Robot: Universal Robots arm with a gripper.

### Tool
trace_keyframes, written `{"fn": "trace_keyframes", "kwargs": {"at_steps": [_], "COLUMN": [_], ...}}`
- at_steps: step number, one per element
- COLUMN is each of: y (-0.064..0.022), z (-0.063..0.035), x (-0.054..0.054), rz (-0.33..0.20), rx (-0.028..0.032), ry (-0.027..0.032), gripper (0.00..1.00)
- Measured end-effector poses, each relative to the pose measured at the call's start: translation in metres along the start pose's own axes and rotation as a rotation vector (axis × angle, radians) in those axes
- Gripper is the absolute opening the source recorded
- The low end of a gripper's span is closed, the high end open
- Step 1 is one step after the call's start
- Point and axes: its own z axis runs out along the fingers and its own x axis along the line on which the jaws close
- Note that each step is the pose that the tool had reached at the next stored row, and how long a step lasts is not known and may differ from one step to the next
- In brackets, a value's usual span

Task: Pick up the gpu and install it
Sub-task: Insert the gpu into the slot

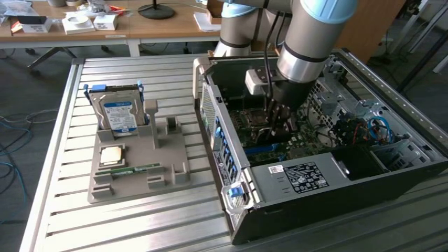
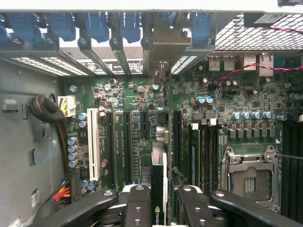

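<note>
Seen edge-on in the wrist view, the gpu (image 2: 157, 172) is a thin dark card with a green logo near my fingers, and its metal bracket (image 2: 166, 40) lies at the case's rear slot openings. My gripper (image 2: 160, 193) is shut on the card, one black finger (image 2: 137, 201) on each side. It stands on edge over the green motherboard (image 2: 227, 104), between the black expansion slots (image 2: 128, 146) and the memory slots. I cannot tell whether it is seated. In the exterior view the gripper (image 1: 280, 118) reaches down inside the open computer case (image 1: 294, 178).
A bare CPU socket (image 2: 248, 175) and a white slot (image 2: 94, 142) flank the card. Red and black wires (image 2: 246, 71) cross the board. On the slatted table, a grey fixture (image 1: 140, 178) holds a hard drive (image 1: 119, 115), a CPU (image 1: 112, 155) and a memory stick (image 1: 129, 170).
</note>
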Motion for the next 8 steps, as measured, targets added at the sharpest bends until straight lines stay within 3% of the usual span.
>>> {"fn": "trace_keyframes", "kwargs": {"at_steps": [8], "y": [0.0005], "z": [0.0017], "x": [0.0001], "rz": [0.000], "rx": [0.0000], "ry": [0.0002], "gripper": [0.26]}}
